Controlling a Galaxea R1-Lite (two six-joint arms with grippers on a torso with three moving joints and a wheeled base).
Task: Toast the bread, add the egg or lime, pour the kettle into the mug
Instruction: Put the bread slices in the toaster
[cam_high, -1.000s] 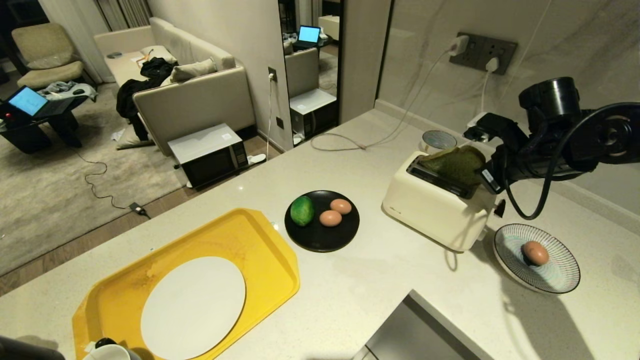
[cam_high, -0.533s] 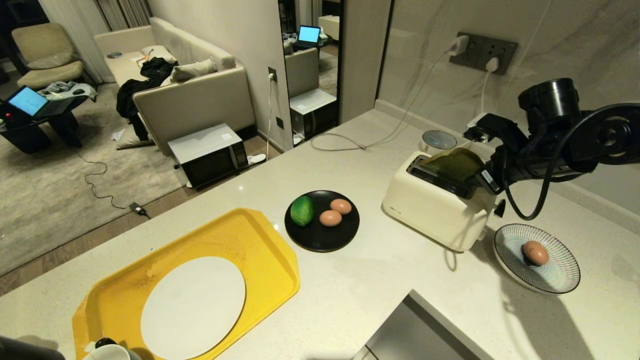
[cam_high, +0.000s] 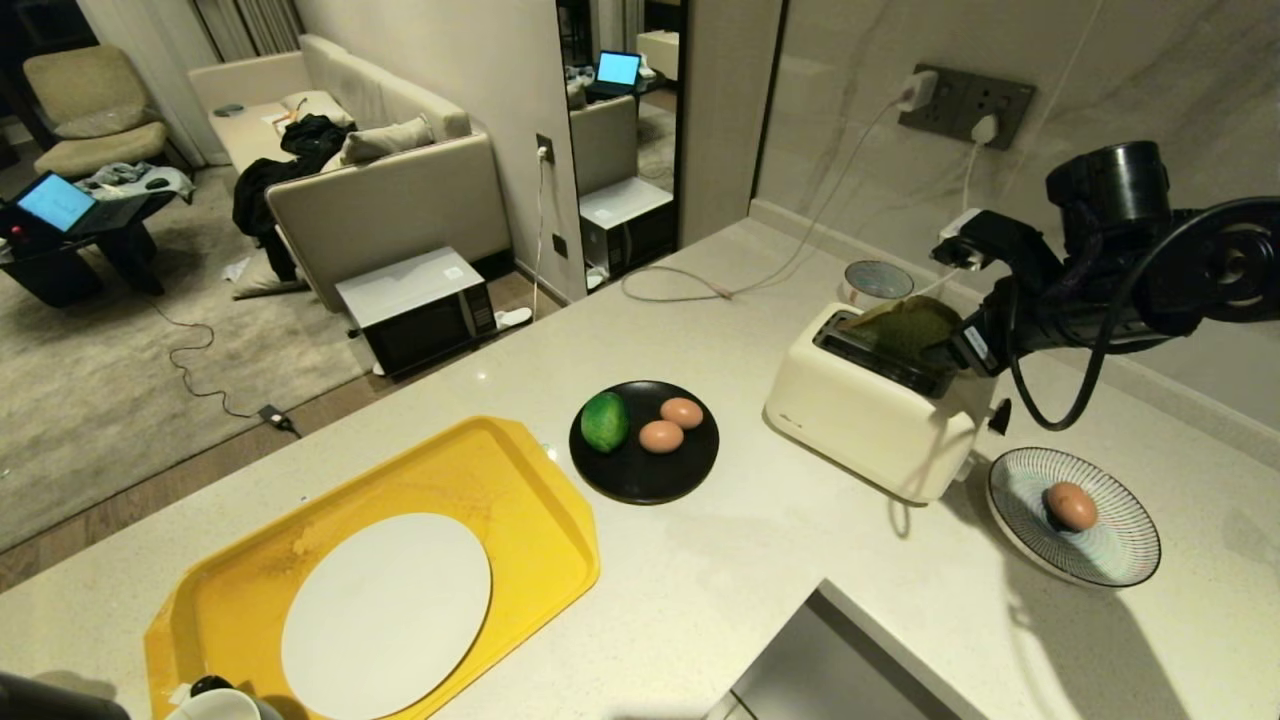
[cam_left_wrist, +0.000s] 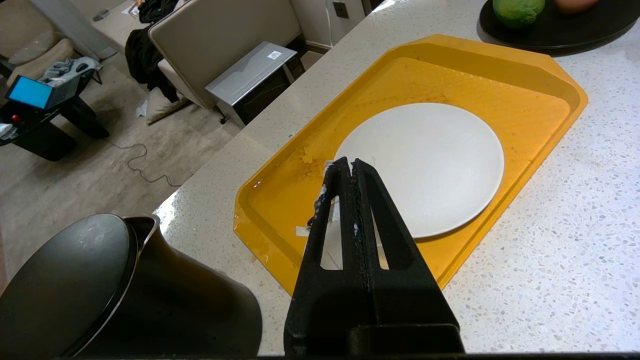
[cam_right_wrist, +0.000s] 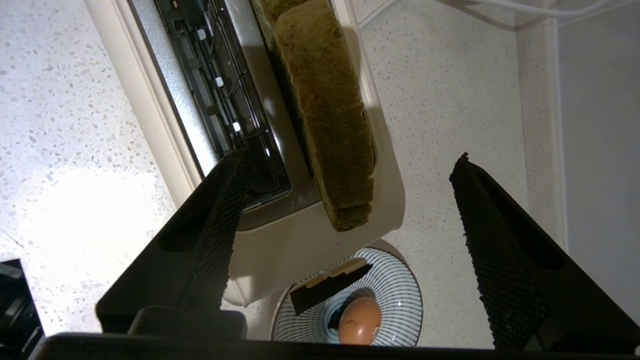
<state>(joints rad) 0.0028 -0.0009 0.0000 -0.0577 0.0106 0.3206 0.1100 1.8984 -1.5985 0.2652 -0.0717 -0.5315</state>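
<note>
The toasting step is in hand: the bread (cam_right_wrist: 325, 110) leans in the toaster's (cam_high: 870, 420) rear slot, below and between the right gripper's (cam_right_wrist: 350, 200) spread fingers, untouched; next, I judge, comes pressing the lever; the left gripper (cam_left_wrist: 348, 167), fingers together, hangs idle over the yellow tray (cam_left_wrist: 525, 75).

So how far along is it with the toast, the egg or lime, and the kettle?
Early. The bread sits in the toaster slot nearer the wall, part still sticking up. The right gripper is open above it. Left to do: toasting, the lime or an egg from the black plate, and the kettle, beside the shut left gripper.
</note>
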